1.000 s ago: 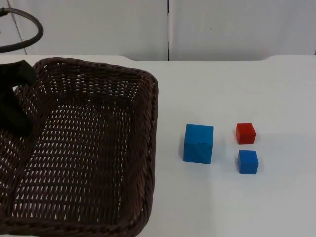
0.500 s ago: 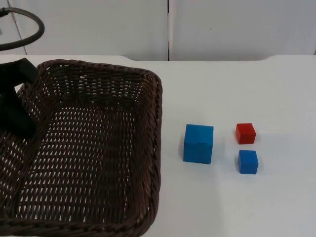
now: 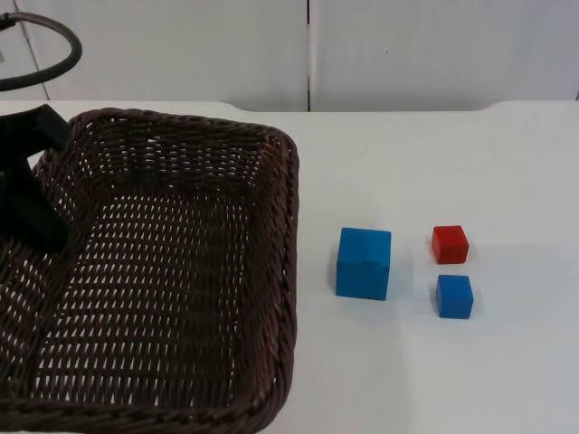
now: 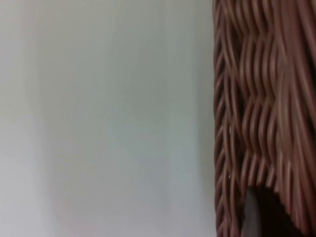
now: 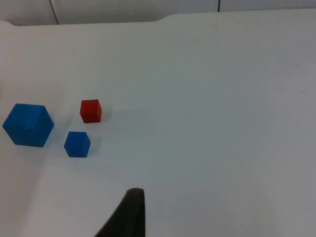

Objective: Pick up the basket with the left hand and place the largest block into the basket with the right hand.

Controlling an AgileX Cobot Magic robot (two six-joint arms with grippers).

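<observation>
Clearly the holding step is in hand: the one brown wicker basket [image 3: 163, 271] sits at the table's left side, its left wall held by the left gripper [image 3: 27, 203], whose fingers are clamped on the weave. The next move, as I judge it, calls for the right gripper [image 5: 126, 217], which waits back from the blocks with its finger state impossible to tell, to reach the large blue block [image 3: 364, 263] just right of the basket. Three blocks lie there: that one, a small red block [image 3: 450, 244] and a small blue block [image 3: 454, 297] beside it.
</observation>
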